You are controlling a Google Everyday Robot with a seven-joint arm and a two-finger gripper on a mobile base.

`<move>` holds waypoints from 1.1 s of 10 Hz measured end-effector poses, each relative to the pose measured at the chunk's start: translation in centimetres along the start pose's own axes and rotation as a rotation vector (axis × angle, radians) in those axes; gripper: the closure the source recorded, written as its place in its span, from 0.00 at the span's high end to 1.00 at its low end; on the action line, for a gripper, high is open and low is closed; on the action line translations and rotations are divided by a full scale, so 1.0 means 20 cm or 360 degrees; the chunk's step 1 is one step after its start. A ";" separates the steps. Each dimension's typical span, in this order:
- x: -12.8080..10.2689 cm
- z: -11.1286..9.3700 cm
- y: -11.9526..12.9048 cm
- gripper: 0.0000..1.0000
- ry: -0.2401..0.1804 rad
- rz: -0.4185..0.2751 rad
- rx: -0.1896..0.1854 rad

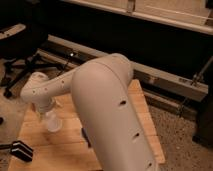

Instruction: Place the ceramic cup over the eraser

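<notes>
The ceramic cup [52, 122] is small and white and stands on the left part of the wooden table [144, 117]. The gripper [46, 113] hangs from the arm's pale wrist [41, 94] right over the cup and reaches its top; its tips show on either side below the wrist. The eraser [20, 150], a black block with white stripes, lies at the table's front left corner, a short way to the front left of the cup. The thick upper arm [110, 115] fills the middle of the view and hides much of the table.
An office chair [15, 55] stands on the floor to the left. A long metal rail [165, 80] runs behind the table. A small dark object [85, 136] peeks out beside the arm. The table's right edge borders speckled floor [180, 145].
</notes>
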 end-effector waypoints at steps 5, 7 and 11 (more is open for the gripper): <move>0.02 0.05 0.02 0.80 0.0073 -0.0057 0.0055; 0.02 0.08 0.01 0.68 0.0099 -0.0060 0.0066; 0.00 0.11 0.00 0.25 0.0120 -0.0063 0.0060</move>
